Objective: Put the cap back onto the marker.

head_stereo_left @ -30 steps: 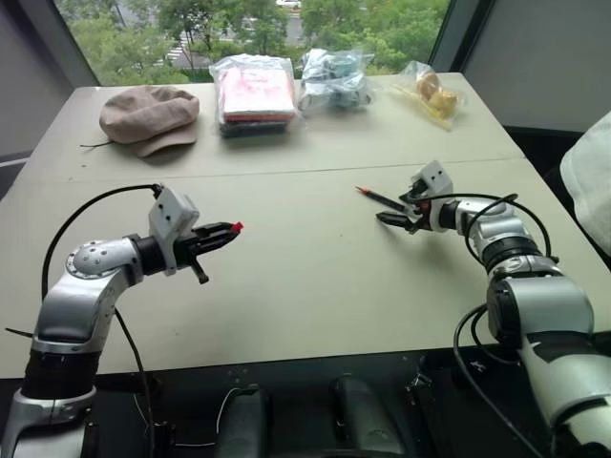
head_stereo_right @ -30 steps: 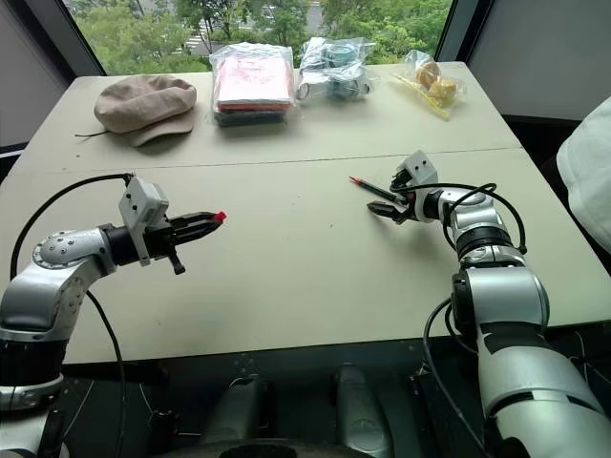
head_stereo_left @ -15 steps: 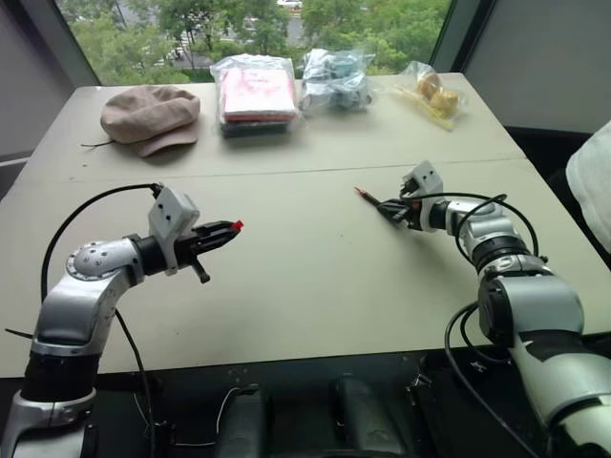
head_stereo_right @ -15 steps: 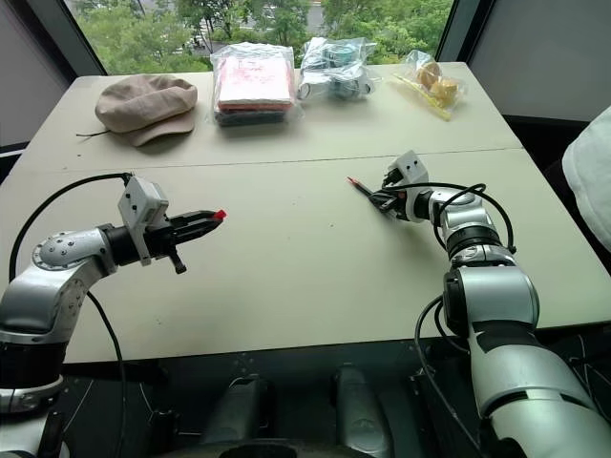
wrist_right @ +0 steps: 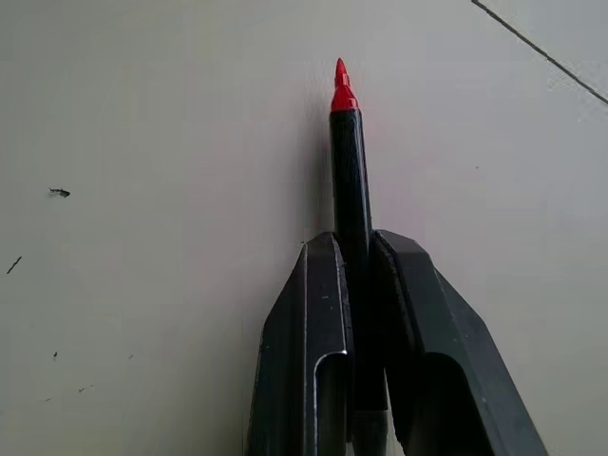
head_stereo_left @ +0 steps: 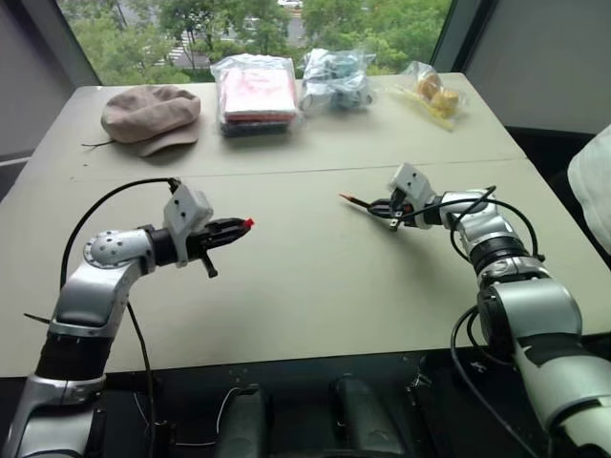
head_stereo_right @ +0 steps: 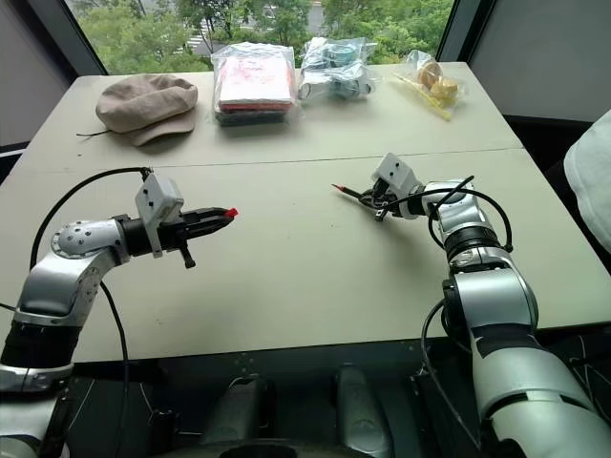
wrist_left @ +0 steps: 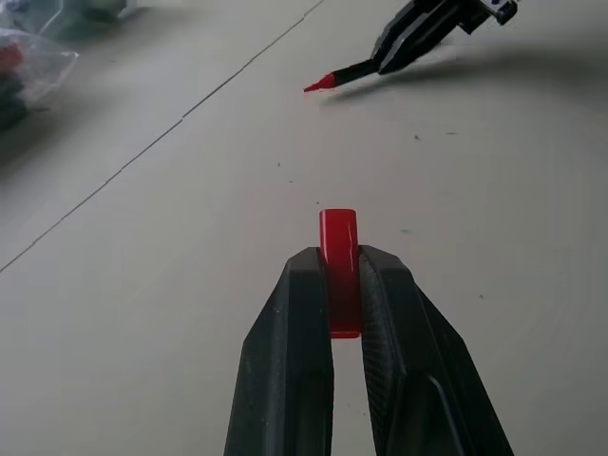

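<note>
The cap (wrist_left: 339, 256), a tiny red cylinder, is pinched between the fingertips of my left gripper (head_stereo_left: 236, 227) and held above the table on the left. Its open end points toward the right side. The marker (head_stereo_left: 358, 201) is a slim black barrel with a red tip. My right gripper (wrist_right: 353, 249) is shut on its barrel and holds it just above the table at centre right. The red tip points left, toward the cap (head_stereo_right: 230, 214). A wide gap of bare table separates cap and marker tip (wrist_left: 318, 85).
Along the table's far edge lie a beige hat (head_stereo_left: 150, 114), a bagged red packet (head_stereo_left: 253, 93), a bag of dark items (head_stereo_left: 334, 78) and a bag of yellow food (head_stereo_left: 430, 93). A seam (head_stereo_left: 286, 170) crosses the table. Something white (head_stereo_left: 594, 186) sits at the right edge.
My right gripper has shut on the marker and carried it left while rolling. The left gripper keeps the cap in much the same place.
</note>
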